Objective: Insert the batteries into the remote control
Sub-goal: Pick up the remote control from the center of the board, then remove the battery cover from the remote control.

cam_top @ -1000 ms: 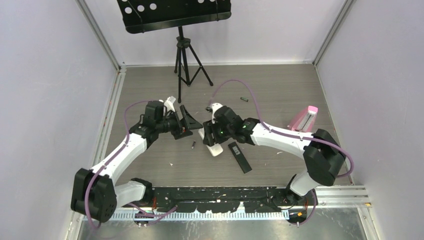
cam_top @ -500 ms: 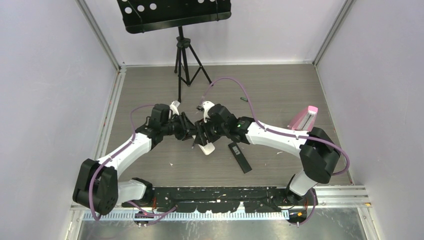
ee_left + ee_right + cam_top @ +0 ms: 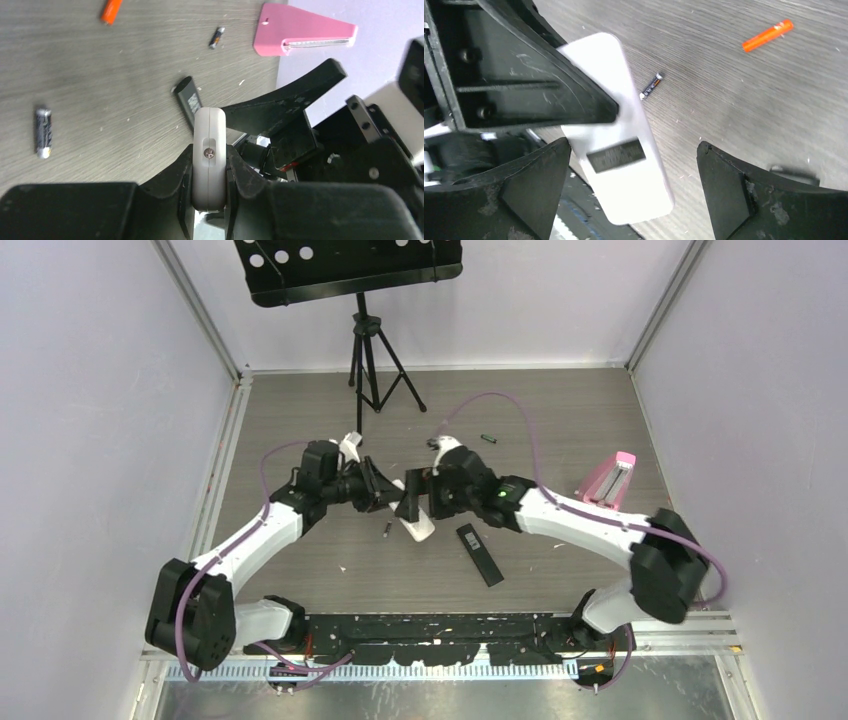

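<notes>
Left tool (image 3: 209,167) pinches the white remote (image 3: 624,165) — partly hidden behind its fingers — right tool (image 3: 634,150) spread wide.

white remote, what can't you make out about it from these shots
- top view: white remote too small, one end inside the left tool
- left wrist: only its end face shows; the body runs away behind it
- right wrist: left tool's finger covers the upper end; label blurred
- battery bay open or shut: cannot tell
</notes>
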